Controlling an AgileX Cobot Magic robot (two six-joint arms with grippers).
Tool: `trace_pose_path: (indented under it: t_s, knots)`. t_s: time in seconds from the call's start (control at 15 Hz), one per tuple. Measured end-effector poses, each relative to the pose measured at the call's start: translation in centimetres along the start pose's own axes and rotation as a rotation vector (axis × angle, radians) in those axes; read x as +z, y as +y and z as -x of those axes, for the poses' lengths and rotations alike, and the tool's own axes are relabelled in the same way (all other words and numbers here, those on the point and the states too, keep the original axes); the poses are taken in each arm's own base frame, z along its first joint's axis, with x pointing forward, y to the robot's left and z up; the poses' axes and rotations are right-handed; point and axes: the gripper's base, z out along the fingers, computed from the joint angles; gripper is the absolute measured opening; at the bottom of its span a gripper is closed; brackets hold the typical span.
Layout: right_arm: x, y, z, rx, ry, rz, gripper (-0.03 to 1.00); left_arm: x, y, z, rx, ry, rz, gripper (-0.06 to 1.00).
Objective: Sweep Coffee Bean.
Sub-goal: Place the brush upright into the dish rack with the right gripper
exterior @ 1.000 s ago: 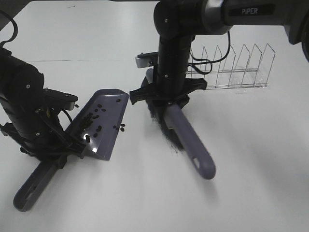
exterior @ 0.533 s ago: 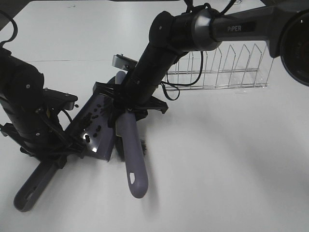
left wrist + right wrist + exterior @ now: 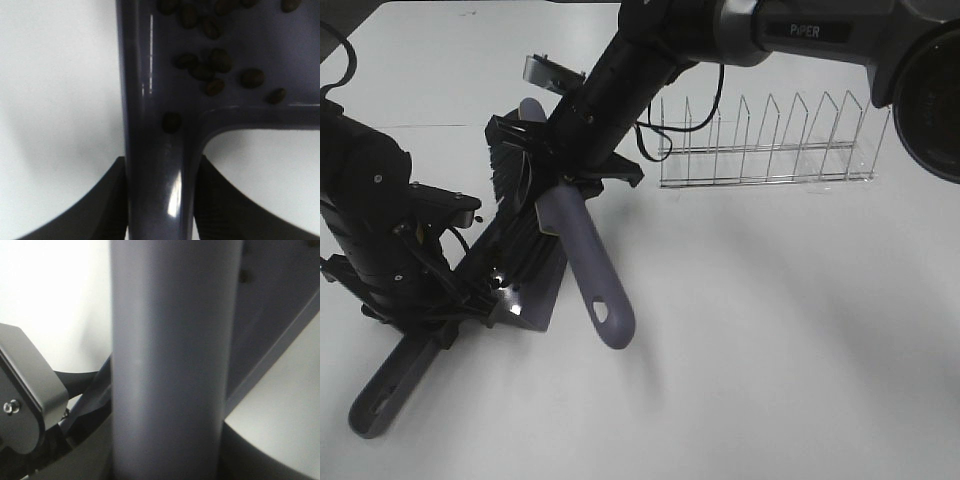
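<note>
Looks to be the closing stroke of the sweep, judging by the layout: left pincer [image 3: 162, 200] clamped shut on the handle of the dustpan [image 3: 535, 300], right pincer [image 3: 565, 185] gripping the brush [image 3: 588, 265] tight by its handle, bristles [image 3: 515, 205] just beside that pincer and over the tray. Coffee bean [image 3: 215, 60] lot lying in the pan just ahead of the left pincer, with one bean down in the neck, nearest that pincer. Calls next, probably, for lifting the brush clear without flicking beans out again, then checking the worktop [image 3: 770, 350] beneath it (hidden by the bristles at present). Counted: one dustpan, one brush, one wire rack [image 3: 770, 150] well beyond the right pincer, about a dozen beans in the left wrist view, one made out loose on the table left of the pan.
</note>
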Motion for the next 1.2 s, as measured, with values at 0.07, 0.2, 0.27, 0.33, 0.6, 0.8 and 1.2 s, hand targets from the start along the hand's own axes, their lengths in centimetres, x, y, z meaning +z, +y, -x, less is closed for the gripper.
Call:
trace_pose_path:
  t_s: [0.07, 0.2, 0.27, 0.33, 0.6, 0.8, 1.2]
  knots:
    - [-1.1, 0.2, 0.5, -0.029, -0.003, -0.047, 0.29, 0.0, 0.0, 0.0, 0.000, 0.000, 0.000, 0.33]
    - [-3.0, 0.2, 1.1, -0.076, 0.005, -0.164, 0.29, 0.0, 0.0, 0.0, 0.000, 0.000, 0.000, 0.33]
    - [-3.8, 0.0, 1.4, -0.090, -0.006, -0.218, 0.29, 0.0, 0.0, 0.0, 0.000, 0.000, 0.000, 0.33]
    - [-4.5, 0.0, 1.8, -0.106, -0.033, -0.261, 0.29, 0.0, 0.0, 0.0, 0.000, 0.000, 0.000, 0.33]
    - [-6.1, -0.2, 2.5, -0.140, -0.091, -0.361, 0.29, 0.0, 0.0, 0.0, 0.000, 0.000, 0.000, 0.33]
    - [-6.6, -0.2, 2.0, -0.140, -0.078, -0.367, 0.29, 0.0, 0.0, 0.0, -0.001, 0.000, 0.000, 0.33]
    - [-11.8, -8.5, -3.6, 0.045, 0.076, -0.429, 0.29, 0.0, 0.0, 0.0, -0.001, 0.000, 0.000, 0.33]
